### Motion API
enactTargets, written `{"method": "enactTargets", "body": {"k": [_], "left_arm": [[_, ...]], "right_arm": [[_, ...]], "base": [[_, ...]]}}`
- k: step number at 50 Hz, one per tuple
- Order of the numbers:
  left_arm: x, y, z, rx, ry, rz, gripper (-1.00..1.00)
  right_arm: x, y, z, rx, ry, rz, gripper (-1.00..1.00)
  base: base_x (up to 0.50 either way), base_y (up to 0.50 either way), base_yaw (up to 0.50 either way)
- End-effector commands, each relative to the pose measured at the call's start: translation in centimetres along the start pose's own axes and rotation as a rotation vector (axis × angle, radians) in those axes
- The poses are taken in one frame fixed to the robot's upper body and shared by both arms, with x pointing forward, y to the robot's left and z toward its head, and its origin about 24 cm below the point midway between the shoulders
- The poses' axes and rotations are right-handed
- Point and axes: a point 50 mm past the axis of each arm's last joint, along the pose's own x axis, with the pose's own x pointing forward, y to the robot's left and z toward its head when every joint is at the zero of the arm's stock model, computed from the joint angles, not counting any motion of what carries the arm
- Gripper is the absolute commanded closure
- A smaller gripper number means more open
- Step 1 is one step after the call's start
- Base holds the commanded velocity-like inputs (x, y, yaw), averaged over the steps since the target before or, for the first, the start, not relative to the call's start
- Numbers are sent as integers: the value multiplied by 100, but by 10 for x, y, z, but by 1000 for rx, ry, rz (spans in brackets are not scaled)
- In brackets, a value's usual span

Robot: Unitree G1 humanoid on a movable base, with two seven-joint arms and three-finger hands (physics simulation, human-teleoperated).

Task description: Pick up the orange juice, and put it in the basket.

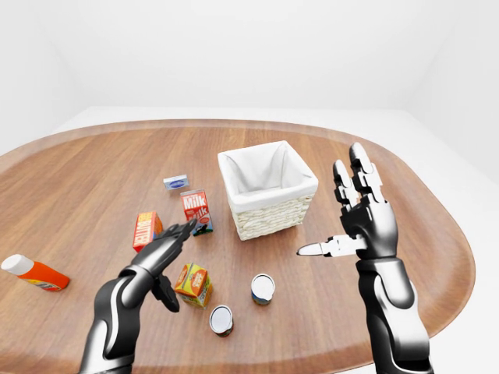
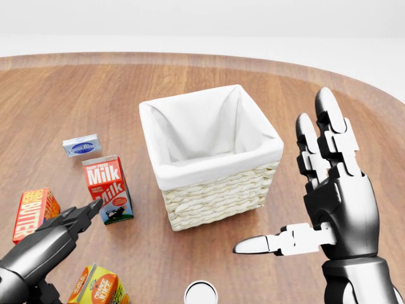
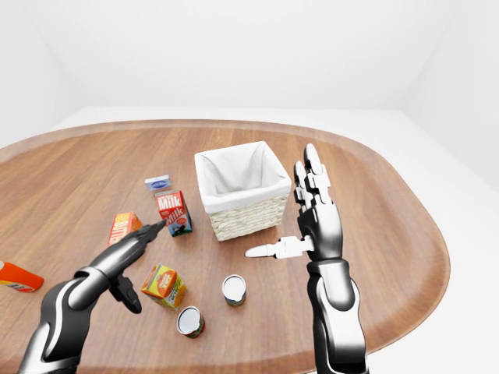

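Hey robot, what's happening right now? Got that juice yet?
Both hands open, empty. Left hand above juice, not gripping. Right hand raised beside basket. Milk near path.

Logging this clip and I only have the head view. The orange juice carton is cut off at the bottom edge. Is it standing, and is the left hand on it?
Observer: In the left-eye view the orange juice carton stands upright on the table. The left hand hovers above and left of it, fingers open, not closed on it.
Operator: That white circle at my bottom edge?
Observer: A can standing upright; a second can lies nearer the table's bottom edge.
Operator: Anything beyond my left edge?
Observer: An orange bottle with a white cap lies on its side at far left.
Operator: Is the basket empty?
Observer: The basket shows only its white liner inside.
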Motion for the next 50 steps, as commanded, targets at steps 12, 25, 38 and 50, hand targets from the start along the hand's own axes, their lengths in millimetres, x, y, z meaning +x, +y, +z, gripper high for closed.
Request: {"method": "enactTargets", "body": {"k": [12, 25, 38, 50], "left_arm": [[26, -23, -16, 192, 148, -17, -100], [41, -29, -8, 269, 134, 0, -100], [47, -45, -5, 216, 111, -105, 100], [46, -45, -13, 226, 141, -126, 100]], "right_arm": [[-1, -1, 0, 5, 2, -2, -100], [-2, 0, 2, 7, -6, -1, -100], [-2, -1, 0, 8, 1, -3, -100], [0, -5, 4, 23, -20, -36, -100]], "base": [[0, 0, 0], [0, 0, 0], [0, 0, 0], [0, 0, 0]]}}
